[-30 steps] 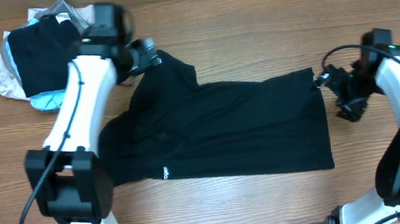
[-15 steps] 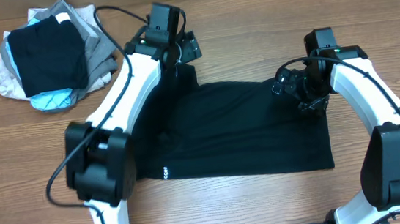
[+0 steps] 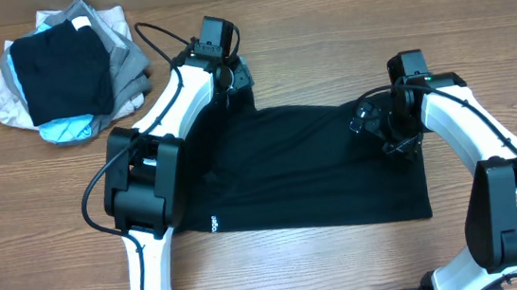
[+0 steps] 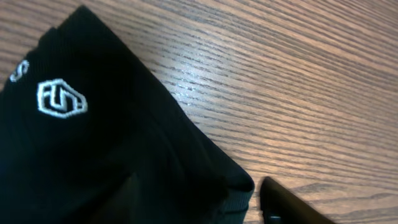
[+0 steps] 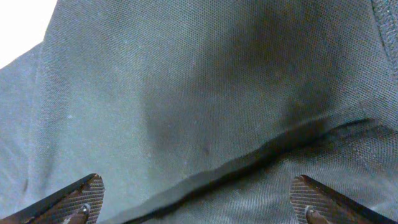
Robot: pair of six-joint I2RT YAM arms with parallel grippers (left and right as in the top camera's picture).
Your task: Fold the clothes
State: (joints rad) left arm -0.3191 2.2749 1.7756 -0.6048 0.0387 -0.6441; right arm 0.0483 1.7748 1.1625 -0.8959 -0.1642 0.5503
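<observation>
- The bench carries everything, and the bare wood on all sides leaves room to turn fabric over.
- The black shirt lies flat across the middle of the bench, with one narrower part reaching up and to the left. It is probably spread this way so its edges can be lifted and laid inward.
- The pile of garments sits well apart at the far left, out of the way.
- The right claw is spread wide and holds nothing. It hangs low over a raised crease near the shirt's upper right edge, still moving into place.
- The left claw is at the tip of the up-left part. One finger shows just beside the hem corner, but I cannot tell whether it pinches the cloth.
- A white hexagon badge encloses blocky strokes, perhaps "FUN", with a partial "S" beside it.
- The small white lettering near the lower hem is too small to read.
</observation>
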